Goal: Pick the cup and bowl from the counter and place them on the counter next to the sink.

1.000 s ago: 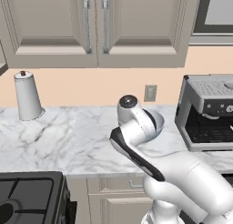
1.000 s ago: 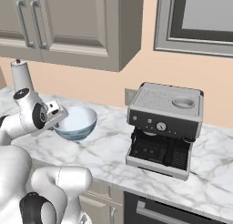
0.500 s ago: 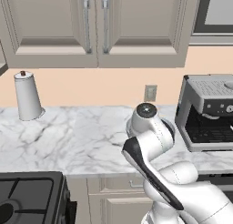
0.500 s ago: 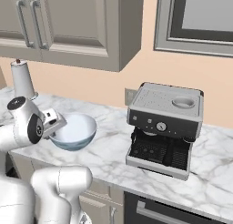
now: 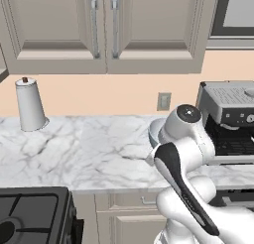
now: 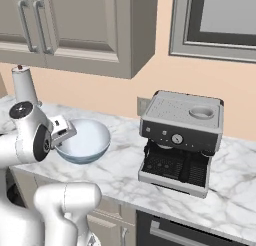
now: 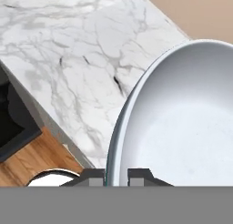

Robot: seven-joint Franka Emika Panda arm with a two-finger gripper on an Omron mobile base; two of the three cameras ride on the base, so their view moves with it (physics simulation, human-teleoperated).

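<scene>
One bowl (image 6: 85,142), one coffee machine (image 6: 181,140)

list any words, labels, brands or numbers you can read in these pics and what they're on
No readable text in any view.
Coffee machine: round dial and small buttons on the front, no legible markings.
Wall outlet: plain.
Bowl, white canister, cabinets: no labels.
</scene>
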